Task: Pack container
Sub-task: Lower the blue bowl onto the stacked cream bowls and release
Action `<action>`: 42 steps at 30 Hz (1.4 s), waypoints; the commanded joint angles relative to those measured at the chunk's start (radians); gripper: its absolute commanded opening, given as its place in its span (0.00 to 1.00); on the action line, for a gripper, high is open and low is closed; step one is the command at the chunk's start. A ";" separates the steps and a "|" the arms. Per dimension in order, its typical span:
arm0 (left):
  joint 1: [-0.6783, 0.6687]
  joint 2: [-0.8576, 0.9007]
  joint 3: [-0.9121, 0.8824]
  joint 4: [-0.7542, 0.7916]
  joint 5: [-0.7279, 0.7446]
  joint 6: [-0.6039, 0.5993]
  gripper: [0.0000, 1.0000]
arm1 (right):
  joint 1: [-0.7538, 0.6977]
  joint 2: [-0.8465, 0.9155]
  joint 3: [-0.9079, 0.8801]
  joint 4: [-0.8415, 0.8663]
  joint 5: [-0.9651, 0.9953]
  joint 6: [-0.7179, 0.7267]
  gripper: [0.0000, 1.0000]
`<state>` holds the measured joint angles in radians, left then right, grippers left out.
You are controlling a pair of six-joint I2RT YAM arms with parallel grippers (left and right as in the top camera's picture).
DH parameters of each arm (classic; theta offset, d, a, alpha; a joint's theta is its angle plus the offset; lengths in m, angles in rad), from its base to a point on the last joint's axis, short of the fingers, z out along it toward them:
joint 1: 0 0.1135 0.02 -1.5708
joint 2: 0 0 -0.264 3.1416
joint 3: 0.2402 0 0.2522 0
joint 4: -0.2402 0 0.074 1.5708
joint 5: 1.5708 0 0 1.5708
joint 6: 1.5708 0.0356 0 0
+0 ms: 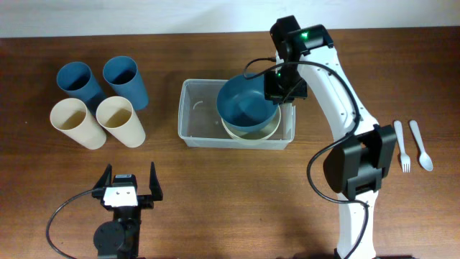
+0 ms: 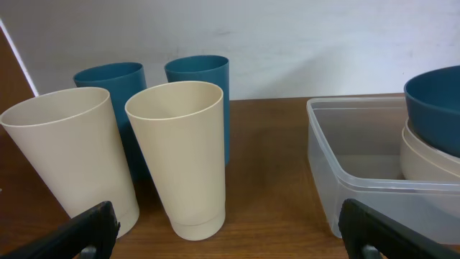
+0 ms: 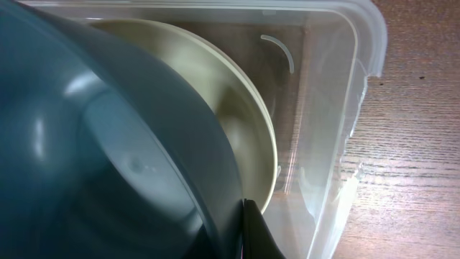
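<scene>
Blue bowl point(image 3: 108, 144), pinched at its rim by the closed right end effector point(image 1: 282, 85), tilts over the cream bowl point(image 3: 230, 122) inside the clear container point(image 1: 188, 119), which sits mid-way across the desk point(image 1: 230, 194). It is best levelled and lowered to nest before release. Left end effector point(image 1: 129, 188) is open and empty.

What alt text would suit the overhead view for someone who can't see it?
A robot's right gripper holds a blue bowl over a cream bowl inside a clear container mid-table. Two blue cups and two cream cups stand left, a fork and spoon lie right, and the open left gripper sits near the front edge.
</scene>
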<state>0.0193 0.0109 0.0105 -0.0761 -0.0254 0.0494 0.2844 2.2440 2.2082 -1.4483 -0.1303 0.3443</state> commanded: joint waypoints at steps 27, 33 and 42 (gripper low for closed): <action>0.003 -0.006 -0.002 -0.006 0.005 0.008 1.00 | 0.002 0.002 0.000 -0.003 0.011 0.011 0.06; 0.003 -0.006 -0.002 -0.006 0.005 0.008 1.00 | 0.002 0.002 0.000 -0.003 0.013 0.010 0.04; 0.003 -0.006 -0.002 -0.006 0.005 0.008 1.00 | 0.002 0.003 0.000 -0.004 0.039 0.011 0.04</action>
<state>0.0193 0.0109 0.0105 -0.0761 -0.0257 0.0494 0.2844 2.2475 2.2078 -1.4506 -0.1120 0.3481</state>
